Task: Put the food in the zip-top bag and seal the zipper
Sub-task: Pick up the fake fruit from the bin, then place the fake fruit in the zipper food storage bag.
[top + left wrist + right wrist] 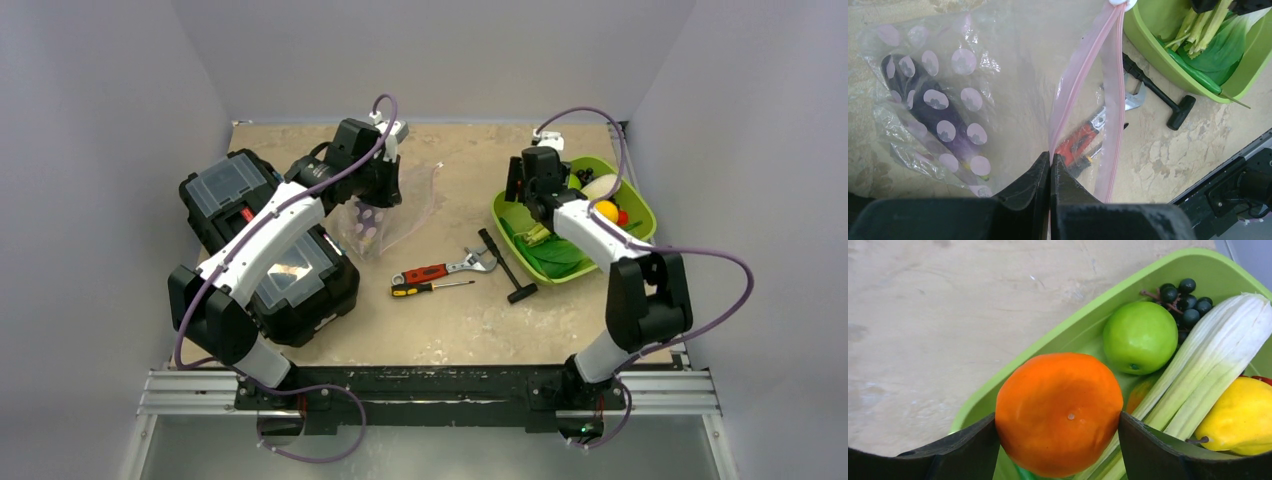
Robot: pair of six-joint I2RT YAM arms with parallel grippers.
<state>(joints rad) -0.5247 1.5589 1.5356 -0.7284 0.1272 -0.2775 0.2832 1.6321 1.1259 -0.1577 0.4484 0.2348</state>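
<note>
Over tray (1058, 335), right hand (1059, 446) clasping orange ball (1058, 405)

Soft, even light, faint shadows — top view grainy; mild glare on the zip-top bag (1013, 75).

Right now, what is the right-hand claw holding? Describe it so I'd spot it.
Find the lime-green tray on the table's right. At its rim the right gripper clamps the orange ball: round, bright orange, unlike the green apple behind it.

I've got toolboxes (262, 240) far left, bag (405, 205) just right of them, wrench (445, 268) and screwdriver (430, 288) centre, tray (512, 235) right, food (558, 252) in it.
</note>
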